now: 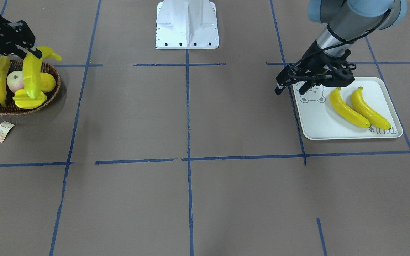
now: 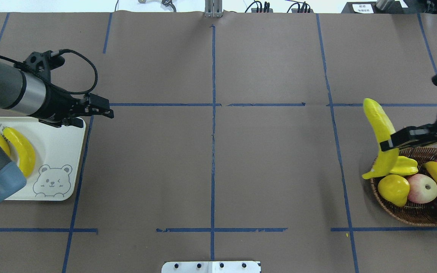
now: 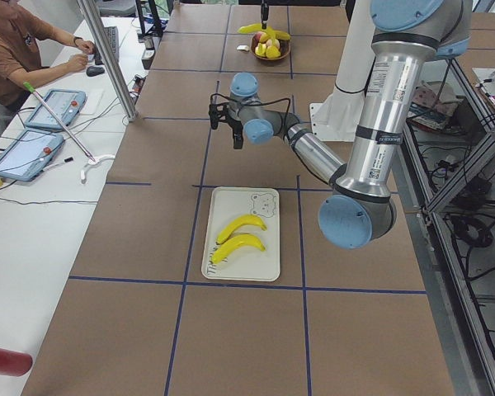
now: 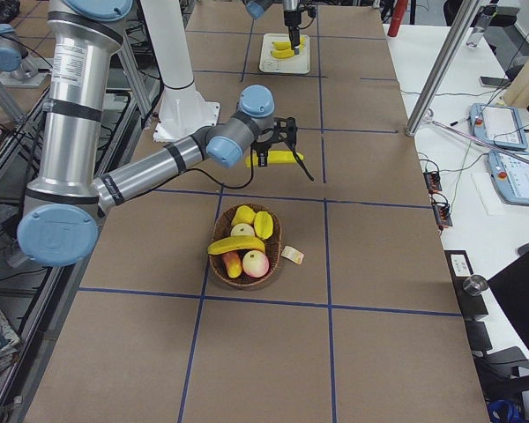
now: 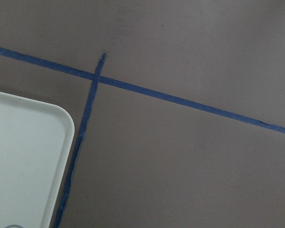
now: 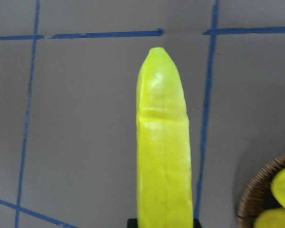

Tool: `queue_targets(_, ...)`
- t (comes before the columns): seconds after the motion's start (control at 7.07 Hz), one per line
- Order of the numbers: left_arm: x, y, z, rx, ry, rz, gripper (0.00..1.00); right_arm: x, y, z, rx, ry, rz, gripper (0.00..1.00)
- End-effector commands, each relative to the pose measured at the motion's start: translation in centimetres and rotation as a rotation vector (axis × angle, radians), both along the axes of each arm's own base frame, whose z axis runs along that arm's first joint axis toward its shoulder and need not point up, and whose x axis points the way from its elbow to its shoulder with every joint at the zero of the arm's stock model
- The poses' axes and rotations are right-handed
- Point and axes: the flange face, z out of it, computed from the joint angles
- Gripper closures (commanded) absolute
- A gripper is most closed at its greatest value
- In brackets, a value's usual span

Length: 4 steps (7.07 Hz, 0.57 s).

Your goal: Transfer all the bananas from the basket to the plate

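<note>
Banana [image 1: 32, 76], glossy yellow, curved, clamped in right pincer [image 1: 31, 53] near basket [image 1: 20, 111]; left pincer [image 1: 283, 80] apart.

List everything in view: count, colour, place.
bananas: four, yellow; two on the plate, one in the basket, one, the held banana, above the basket's edge.
plate: one, pale with bear drawing, robot's left side.
basket: one, dark brown wicker, robot's right side.
apples: two, red and pale, in basket.
pear: one, yellow, in basket.
starfruit: one, yellow, in basket.
price tag: one, paper, on table by basket.
tape lines: blue, grid across brown table.
person: one, seated at side desk.
right gripper: black, shut on held banana.
left gripper: black, open, empty, beside plate.
</note>
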Motion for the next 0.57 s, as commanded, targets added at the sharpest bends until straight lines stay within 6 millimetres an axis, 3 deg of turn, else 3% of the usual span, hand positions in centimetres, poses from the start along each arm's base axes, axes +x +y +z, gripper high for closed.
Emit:
queue_targets(0.0, 3.2, 0.9, -7.0, -0.022, 0.120, 0.003, 0.00, -10.0, -1.3, -7.8, 0.008, -0.066, 0.009, 0.99)
queue_targets(0.14, 3.6, 0.7, -10.4, -0.031, 0.173, -0.013, 0.00, -15.1, 0.0, -10.5, 0.003, -0.076, 0.049, 0.99)
queue_targets(0.28, 4.7, 1.8, -11.8, -0.049, 0.219, -0.001, 0.00, -19.7, 1.8, -13.7, 0.000, -0.109, 0.079, 0.99)
queue_targets(0.42, 5.8, 3.1, -12.5, -0.054, 0.301, 0.007, 0.00, -23.1, 3.4, -16.3, -0.016, -0.140, 0.106, 0.99)
